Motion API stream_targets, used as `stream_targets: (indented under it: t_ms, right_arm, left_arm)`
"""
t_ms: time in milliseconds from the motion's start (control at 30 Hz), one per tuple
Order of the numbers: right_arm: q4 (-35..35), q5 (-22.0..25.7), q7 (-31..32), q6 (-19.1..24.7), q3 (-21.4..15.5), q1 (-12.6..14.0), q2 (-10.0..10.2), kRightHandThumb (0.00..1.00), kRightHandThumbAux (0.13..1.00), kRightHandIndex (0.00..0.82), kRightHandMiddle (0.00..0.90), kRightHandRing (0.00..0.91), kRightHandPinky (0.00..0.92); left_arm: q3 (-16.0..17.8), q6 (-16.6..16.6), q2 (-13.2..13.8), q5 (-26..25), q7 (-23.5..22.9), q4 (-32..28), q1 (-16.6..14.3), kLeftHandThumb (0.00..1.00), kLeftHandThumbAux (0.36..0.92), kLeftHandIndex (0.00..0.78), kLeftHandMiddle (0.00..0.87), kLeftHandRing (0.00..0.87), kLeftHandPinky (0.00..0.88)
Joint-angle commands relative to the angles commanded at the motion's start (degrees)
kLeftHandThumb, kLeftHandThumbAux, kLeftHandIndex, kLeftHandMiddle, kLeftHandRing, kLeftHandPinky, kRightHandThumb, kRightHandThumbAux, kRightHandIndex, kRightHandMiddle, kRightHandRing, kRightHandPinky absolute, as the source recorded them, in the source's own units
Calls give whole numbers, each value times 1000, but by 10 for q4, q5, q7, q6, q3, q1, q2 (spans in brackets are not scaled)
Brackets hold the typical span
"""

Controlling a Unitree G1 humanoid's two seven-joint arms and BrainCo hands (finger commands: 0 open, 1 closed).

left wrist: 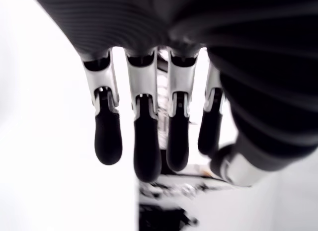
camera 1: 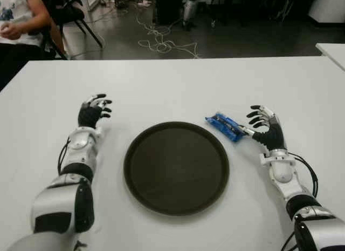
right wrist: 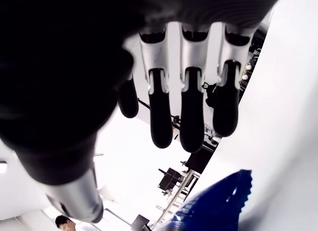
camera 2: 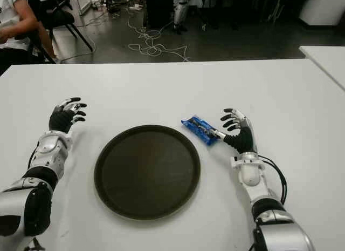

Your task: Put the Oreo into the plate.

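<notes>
1. Just right of the plate (camera 1: pixel 176 168), on the bench (camera 1: pixel 172 86), lies the Oreo (camera 1: pixel 226 126): a blue packet, flat and angled, apart from the rim and not yet in the plate.
2. Handling, my read: light, crinkly film wrapper, likely slippery; the biscuits inside are brittle. Pinch across the narrow middle of the pack with light force, not by the crimped ends.
3. Right hand (camera 1: pixel 266 128) sits just beside the packet's near end. Fingers (right wrist: pixel 192 116) are extended and spread, holding nothing; the right wrist view shows the blue wrapper below them. Cannot tell whether the thumb touches the pack.
4. Left hand (camera 1: pixel 94 111) shows on the far left of the plate, fingers relaxed, holding nothing.
5. Plate is dark, round, with nothing in it.
6. Person (camera 1: pixel 19 16) seated at far left beyond the bench.
</notes>
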Motion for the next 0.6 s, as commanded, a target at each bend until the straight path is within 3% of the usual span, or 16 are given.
stream_targets:
  t_ms: [600]
  right_arm:
    - [5,5,7,-4,-3,-3,-1,151,809,312,455,483,513]
  left_arm:
    - [-9,-4,-4,15,22,-5,6,921,679,308,443,552,566]
